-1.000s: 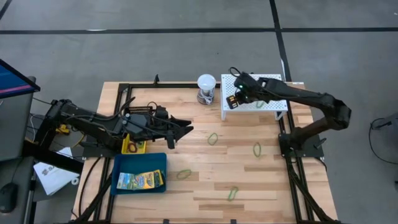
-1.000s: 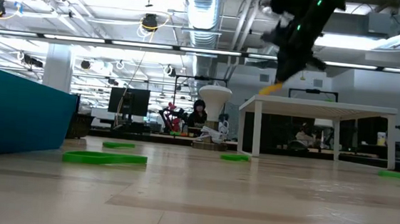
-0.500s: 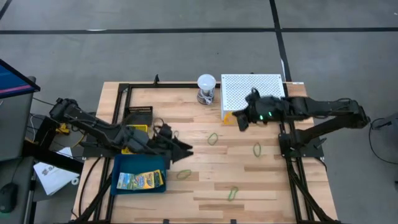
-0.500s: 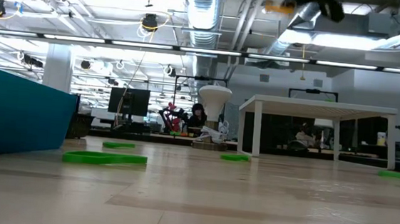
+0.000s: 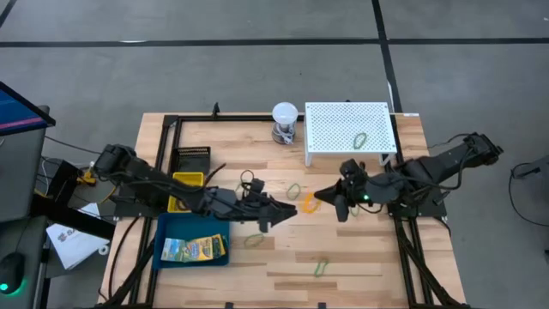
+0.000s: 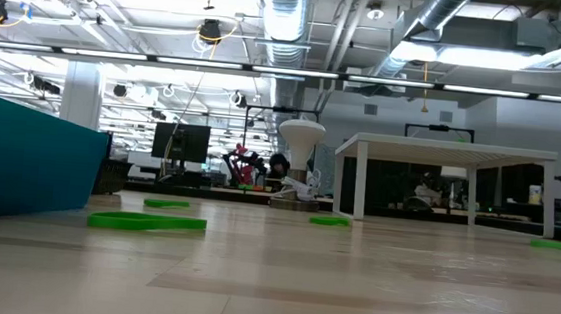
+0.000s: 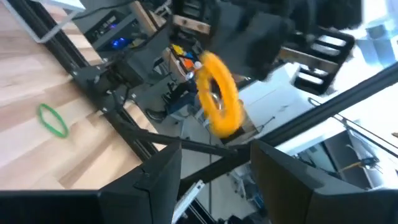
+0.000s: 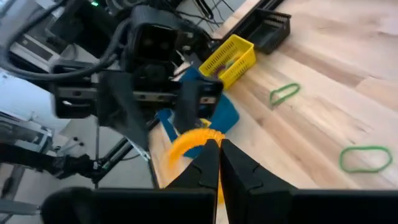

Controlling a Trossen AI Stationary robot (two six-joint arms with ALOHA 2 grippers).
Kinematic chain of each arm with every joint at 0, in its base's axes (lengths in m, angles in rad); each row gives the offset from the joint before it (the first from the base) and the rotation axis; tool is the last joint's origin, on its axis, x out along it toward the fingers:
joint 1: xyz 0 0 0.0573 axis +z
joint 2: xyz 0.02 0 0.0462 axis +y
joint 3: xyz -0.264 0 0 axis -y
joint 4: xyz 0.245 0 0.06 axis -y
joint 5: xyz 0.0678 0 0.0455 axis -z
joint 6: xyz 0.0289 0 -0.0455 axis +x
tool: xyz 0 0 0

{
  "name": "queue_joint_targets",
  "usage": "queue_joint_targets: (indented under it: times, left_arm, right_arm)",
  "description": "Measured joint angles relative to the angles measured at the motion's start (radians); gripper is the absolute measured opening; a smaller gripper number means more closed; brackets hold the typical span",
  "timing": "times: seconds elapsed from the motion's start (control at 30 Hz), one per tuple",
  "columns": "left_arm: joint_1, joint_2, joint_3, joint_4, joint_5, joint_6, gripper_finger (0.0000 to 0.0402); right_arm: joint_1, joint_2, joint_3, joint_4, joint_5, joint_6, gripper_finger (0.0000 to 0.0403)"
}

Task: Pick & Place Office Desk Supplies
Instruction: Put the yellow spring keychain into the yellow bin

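An orange loop (image 5: 307, 202) is in the air over the table's middle, held by my shut right gripper (image 5: 319, 198), which reaches in from the right. My left gripper (image 5: 290, 213) faces it from the left. It is open, and its fingers (image 7: 163, 177) stand just short of the loop (image 7: 217, 93). Green loops lie flat on the wood (image 5: 293, 190) (image 5: 254, 241) (image 5: 321, 267). One more green loop (image 5: 360, 139) lies on the white stand. Printed packets (image 5: 195, 249) lie in the blue tray (image 5: 163, 233). My right gripper (image 8: 216, 149) pinches the orange loop's band (image 8: 200, 138) between its two fingers, which come about level from the table's right side. The loop is lifted clear of the table and sticks out ahead of the fingertips toward the left gripper.
The yellow bin (image 5: 184, 190) and the black mesh basket (image 5: 192, 159) stand at the left, beyond the tray. The white ball-topped object (image 5: 284, 122) and the white perforated stand (image 5: 347, 129) are at the far edge. Bare wood lies along the near edge.
My right gripper has come away from the white stand toward the table's middle and near side, carrying the orange loop in the air. My left gripper has moved right, past the tray, until it faces the loop.
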Motion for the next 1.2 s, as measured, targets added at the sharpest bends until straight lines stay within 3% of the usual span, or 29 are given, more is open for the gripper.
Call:
queue_joint_targets:
  times: [0.3, 0.87, 1.2]
  left_arm:
    - [0.029, 0.006, 0.033, -0.004, 0.005, 0.014, 0.0187]
    - [0.031, 0.007, 0.033, -0.009, 0.007, 0.015, 0.0188]
    - [0.025, 0.007, 0.033, -0.016, 0.006, 0.014, 0.0155]
  right_arm:
    - [0.015, 0.026, -0.001, 0.033, 0.009, 0.012, 0.0]
    - [-0.07, 0.085, 0.0, 0.112, -0.072, -0.046, 0.0]
    - [-0.075, 0.092, 0.0, 0.133, -0.08, -0.06, 0.0]
